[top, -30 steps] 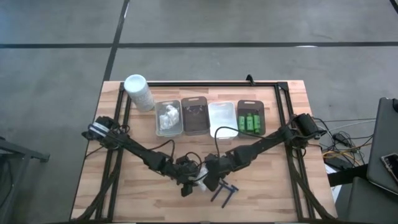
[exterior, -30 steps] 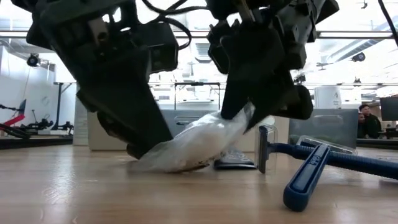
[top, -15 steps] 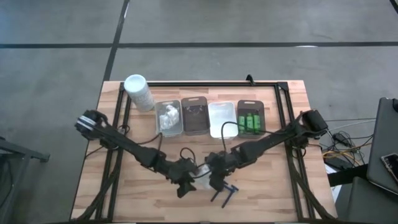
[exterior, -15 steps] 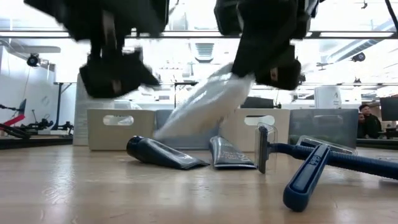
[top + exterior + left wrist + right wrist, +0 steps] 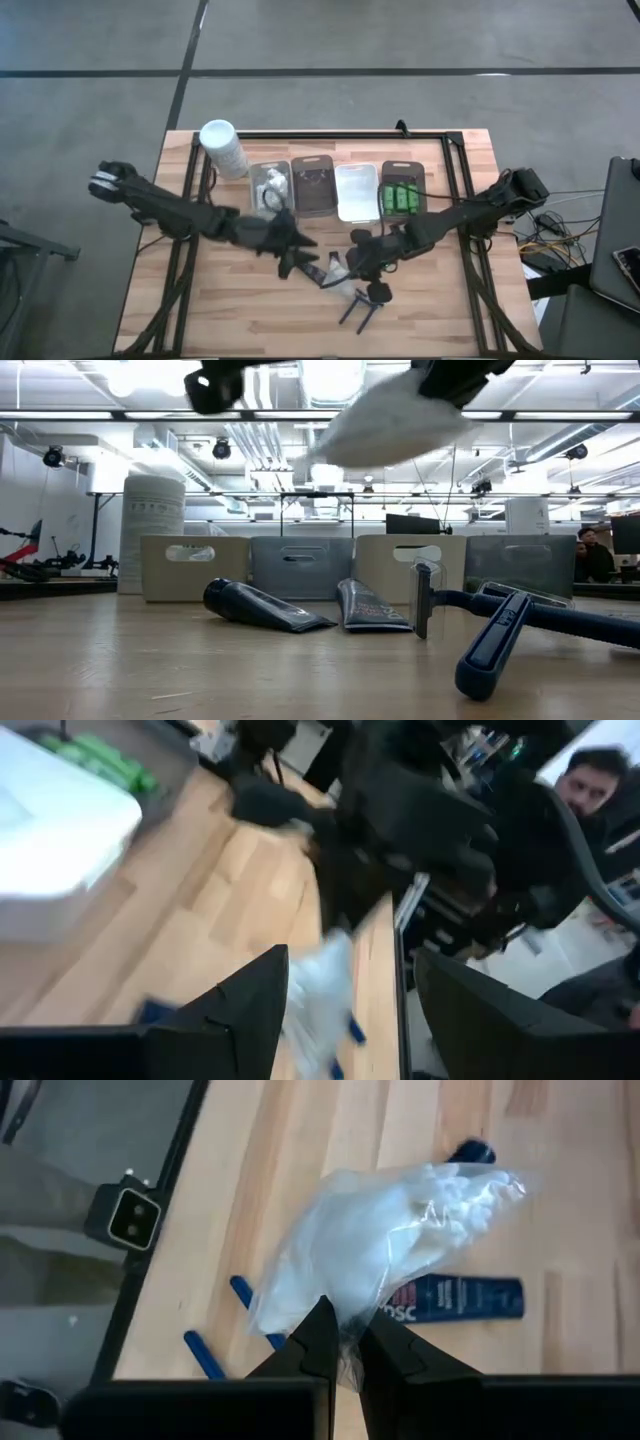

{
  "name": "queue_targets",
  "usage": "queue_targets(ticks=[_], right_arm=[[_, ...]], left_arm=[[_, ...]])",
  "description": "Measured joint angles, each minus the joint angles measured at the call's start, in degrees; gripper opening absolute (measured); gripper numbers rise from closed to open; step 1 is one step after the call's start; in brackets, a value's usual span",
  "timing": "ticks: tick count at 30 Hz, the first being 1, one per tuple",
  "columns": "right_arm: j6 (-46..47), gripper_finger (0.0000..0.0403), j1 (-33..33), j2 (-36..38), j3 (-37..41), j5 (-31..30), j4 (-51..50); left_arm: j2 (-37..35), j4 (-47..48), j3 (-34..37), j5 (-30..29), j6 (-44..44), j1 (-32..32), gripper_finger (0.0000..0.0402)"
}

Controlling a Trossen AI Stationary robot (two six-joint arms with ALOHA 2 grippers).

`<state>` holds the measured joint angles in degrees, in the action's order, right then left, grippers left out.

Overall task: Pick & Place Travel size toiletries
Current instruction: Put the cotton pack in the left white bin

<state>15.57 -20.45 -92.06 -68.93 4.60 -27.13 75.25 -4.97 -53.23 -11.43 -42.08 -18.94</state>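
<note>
My right gripper (image 5: 345, 1335) is shut on a clear packet of white lumps (image 5: 385, 1245), high above the table in the low view (image 5: 390, 420). My left gripper (image 5: 350, 960) hangs open beside it, toward the table's left (image 5: 296, 262), touching nothing. Below, two dark tubes (image 5: 265, 607) (image 5: 370, 605) lie flat on the wood. Dark blue razors (image 5: 500, 625) lie near the front edge. Green bottles (image 5: 403, 195) sit in the rightmost tray. My right gripper pinches the packet's thin plastic end (image 5: 335, 1320) between its two fingers. They slant down at it from the table's right. The packet is lifted clear of the table. It juts out from the fingers almost level, its lumpy end (image 5: 340, 440) a little lower.
Four trays stand in a row at the back: grey with white packets (image 5: 270, 190), brown (image 5: 312, 187), white (image 5: 357, 190), dark (image 5: 403, 175). A tall white cylinder (image 5: 222, 148) stands at the far left. A black frame (image 5: 455, 150) edges the table.
Both grippers have risen from the table. My right gripper has carried the packet up and toward the far right, rolling as it went, so the packet has swung from a steep slant to nearly level. My left gripper has drawn away from the packet, up and toward the far left.
</note>
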Motion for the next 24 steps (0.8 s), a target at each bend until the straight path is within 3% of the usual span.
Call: queue_targets(ticks=[7,10,24], right_arm=[[-7.9,0.0017,1.2,0.8,-0.1,-0.1,-0.3],[-8.5,0.0018,2.4,0.8,-0.2,-0.2,-0.4],[-9.7,0.0018,6.7,0.8,-0.2,-0.2,-1.9]], left_arm=[[3.6,-3.5,-0.1,26.6,0.3,15.1,0.0223],[6.0,-8.0,-0.3,33.8,-1.4,18.8,0.0223],[11.0,-7.7,-1.3,36.3,15.1,20.7,0.0223]])
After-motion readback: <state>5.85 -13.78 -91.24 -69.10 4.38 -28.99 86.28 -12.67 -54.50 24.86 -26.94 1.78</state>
